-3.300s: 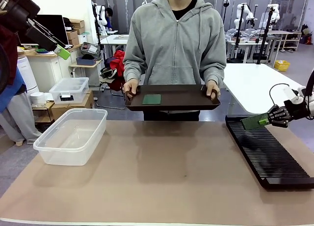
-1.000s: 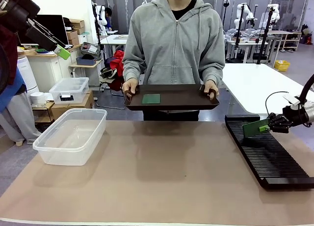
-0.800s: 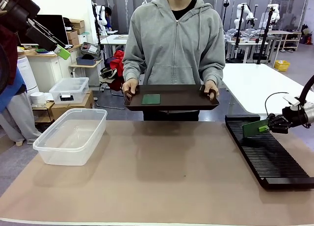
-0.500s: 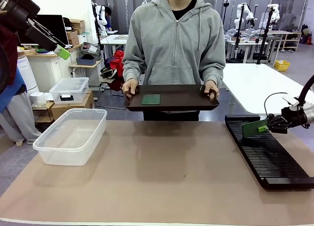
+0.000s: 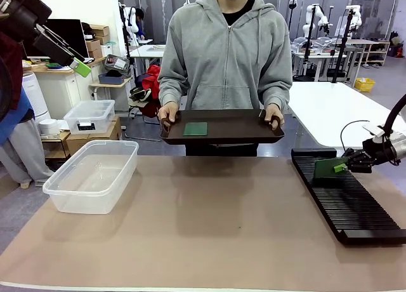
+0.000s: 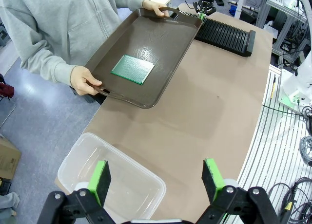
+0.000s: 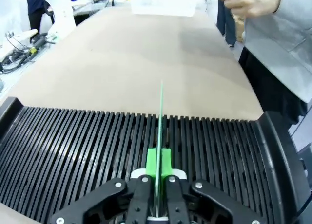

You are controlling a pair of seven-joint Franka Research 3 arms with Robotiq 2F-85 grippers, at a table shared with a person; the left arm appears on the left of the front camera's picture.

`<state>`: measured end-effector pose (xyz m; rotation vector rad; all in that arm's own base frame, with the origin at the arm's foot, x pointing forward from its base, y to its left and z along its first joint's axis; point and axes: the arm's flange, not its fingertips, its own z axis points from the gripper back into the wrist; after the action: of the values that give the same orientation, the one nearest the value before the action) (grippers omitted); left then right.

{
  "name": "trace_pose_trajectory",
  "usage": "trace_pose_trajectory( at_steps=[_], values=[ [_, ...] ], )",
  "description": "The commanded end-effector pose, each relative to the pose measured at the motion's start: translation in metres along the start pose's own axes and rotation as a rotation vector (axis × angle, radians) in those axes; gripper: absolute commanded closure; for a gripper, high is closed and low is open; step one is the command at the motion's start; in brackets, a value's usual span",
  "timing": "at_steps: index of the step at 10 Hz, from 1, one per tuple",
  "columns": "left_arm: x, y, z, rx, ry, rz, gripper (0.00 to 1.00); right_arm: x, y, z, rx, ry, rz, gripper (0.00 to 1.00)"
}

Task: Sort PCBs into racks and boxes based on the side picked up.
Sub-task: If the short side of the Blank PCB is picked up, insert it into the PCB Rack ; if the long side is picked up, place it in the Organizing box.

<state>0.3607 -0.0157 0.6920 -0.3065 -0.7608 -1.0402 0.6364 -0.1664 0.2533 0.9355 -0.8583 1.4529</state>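
Right claw point(image 7: 158, 166) flanks PCB point(image 5: 325, 168) edge, upright in rack point(image 5: 347, 206) slot; pinching or released, cannot tell. Thin, stiff, light: hold by edge.

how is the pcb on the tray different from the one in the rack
The tray PCB lies flat, green face up; the rack PCB stands on edge in the rack. The tray PCB sits free on the tray; the rack PCB is between the right gripper's fingers. Both are thin green boards.
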Motion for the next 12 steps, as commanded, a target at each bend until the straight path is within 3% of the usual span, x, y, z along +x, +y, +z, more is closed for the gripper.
trace_pose_trajectory(
  at_steps=[1,2,3,4,5,6,7,8,12],
  values=[
    [-0.001,0.0,-0.001,0.003,-0.003,-0.002,0.0,-0.002,-0.006,-0.005,0.021,0.042,-0.019,0.74],
    [-0.001,0.0,-0.001,0.003,-0.003,-0.002,0.0,-0.001,-0.006,-0.005,0.022,0.046,-0.017,0.6],
    [-0.001,0.0,-0.001,0.003,-0.003,-0.002,0.0,0.0,-0.006,-0.005,0.023,0.049,-0.013,0.55],
    [-0.001,0.0,-0.001,0.003,-0.003,-0.002,0.0,0.0,-0.006,-0.006,0.024,0.049,-0.009,0.4],
    [-0.001,0.0,-0.001,0.003,-0.003,-0.002,0.0,0.001,-0.006,-0.006,0.023,0.048,-0.009,0.36],
    [-0.001,0.0,-0.001,0.003,-0.003,-0.002,0.0,0.003,-0.006,-0.005,0.016,0.05,-0.007,0.21],
    [-0.001,0.0,-0.001,0.003,-0.003,-0.002,0.0,0.005,-0.006,-0.003,0.007,0.05,0.001,0.16],
    [-0.001,0.0,-0.001,0.003,-0.003,-0.002,0.0,0.009,-0.003,0.0,0.004,0.057,0.013,0.02],
    [-0.001,0.0,-0.001,0.003,-0.003,-0.002,0.0,0.035,0.015,0.026,-0.048,0.1,0.063,0.0]
  ],
)
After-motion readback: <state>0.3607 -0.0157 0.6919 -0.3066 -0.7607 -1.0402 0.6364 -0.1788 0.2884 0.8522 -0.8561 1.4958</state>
